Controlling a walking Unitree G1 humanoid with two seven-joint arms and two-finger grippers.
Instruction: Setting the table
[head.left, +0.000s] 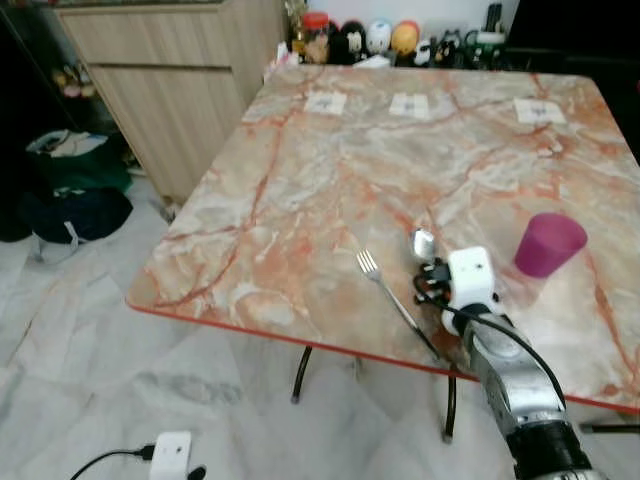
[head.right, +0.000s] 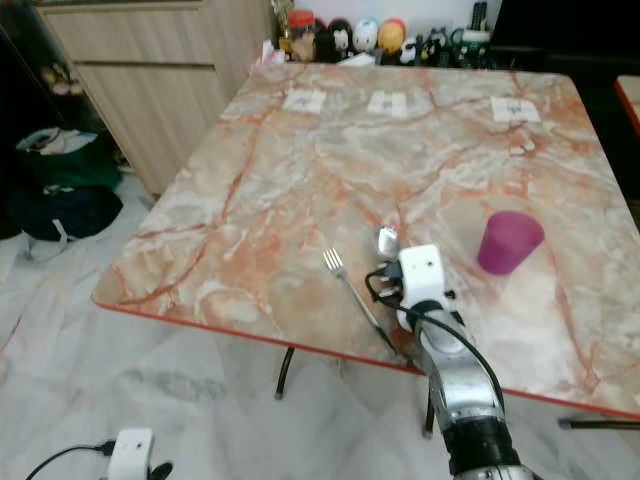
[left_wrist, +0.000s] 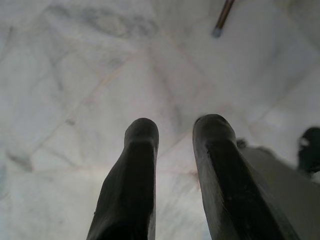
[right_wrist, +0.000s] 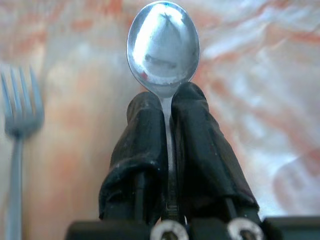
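Cutlery placement is in hand: right gripper (right_wrist: 167, 107) pinches the spoon (right_wrist: 163, 45) by its neck, apparently just above the table (head.left: 330, 170), at three o'clock from the fork (head.left: 392, 298). Next: lower, release parallel. Left gripper (left_wrist: 175, 135), narrowly parted, is moving.

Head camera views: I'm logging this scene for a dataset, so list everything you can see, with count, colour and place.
table: one, orange-veined marble top, centre.
fork: one, silver, on the table near its front edge.
spoon: one, silver, held beside the fork.
cup: one, magenta, on the table to the right of the spoon.
paper slips: three, white, in a row along the table's far side.
figurines and jars: several, mixed colours, beyond the far edge.
cabinet: one, light wood, left of the table.
bags: dark, on the floor at left.
right pincer: black, shut on the spoon's handle.
left pincer: black, open, above the pale floor.
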